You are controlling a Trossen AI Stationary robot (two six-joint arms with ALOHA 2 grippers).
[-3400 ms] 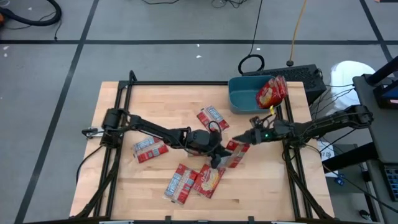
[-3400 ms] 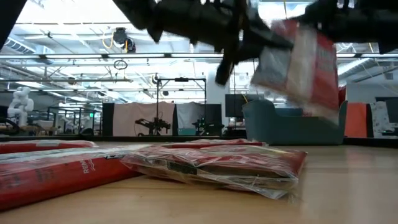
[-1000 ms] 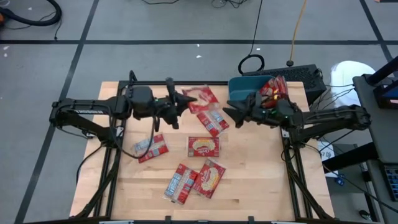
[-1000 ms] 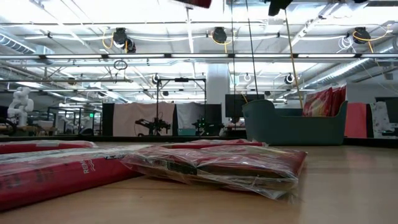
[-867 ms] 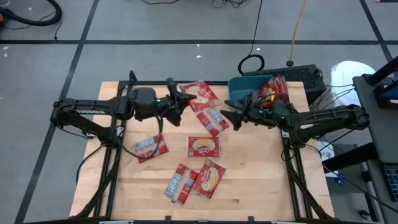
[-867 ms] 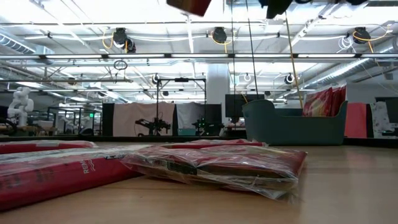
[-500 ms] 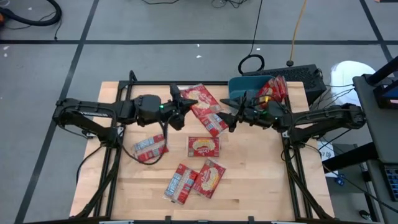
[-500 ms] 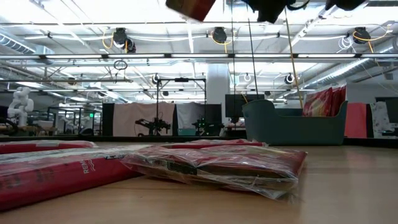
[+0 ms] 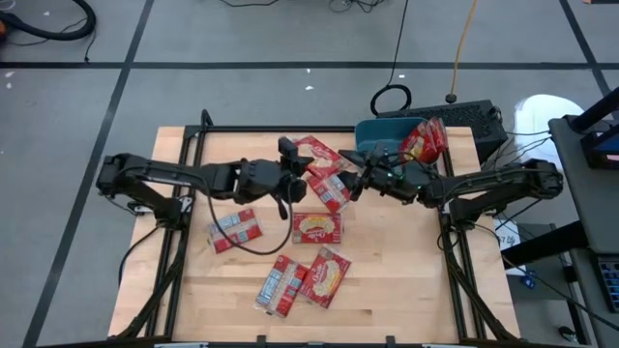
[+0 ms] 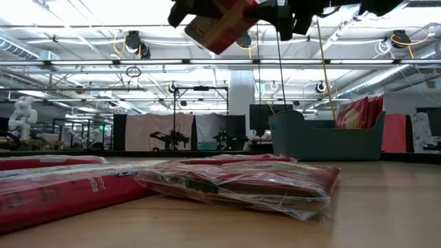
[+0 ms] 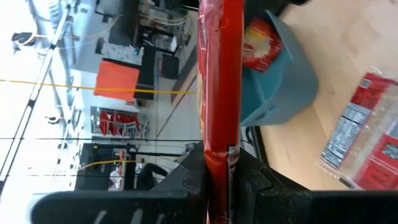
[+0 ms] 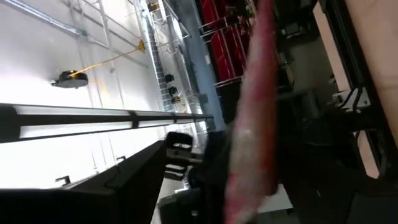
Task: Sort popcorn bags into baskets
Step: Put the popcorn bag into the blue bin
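Jaws: left gripper [image 9: 298, 174] is clamping a bag [image 9: 317, 155] edge-on, held in the air at table's 12 o'clock; right gripper [image 9: 356, 182] is spread wide just beside it at 3 o'clock, touching nothing I can confirm. Looks like a mid-air handoff, bag heading to the bin [image 9: 379, 143] at 1 o'clock. Next: right needs to be closing on the free edge before left is letting go. Room's tight btwn grippers; bin rim close behind, other bags lying at 6 o'clock.

Two slender black jointed arms, black cables looping beside them.
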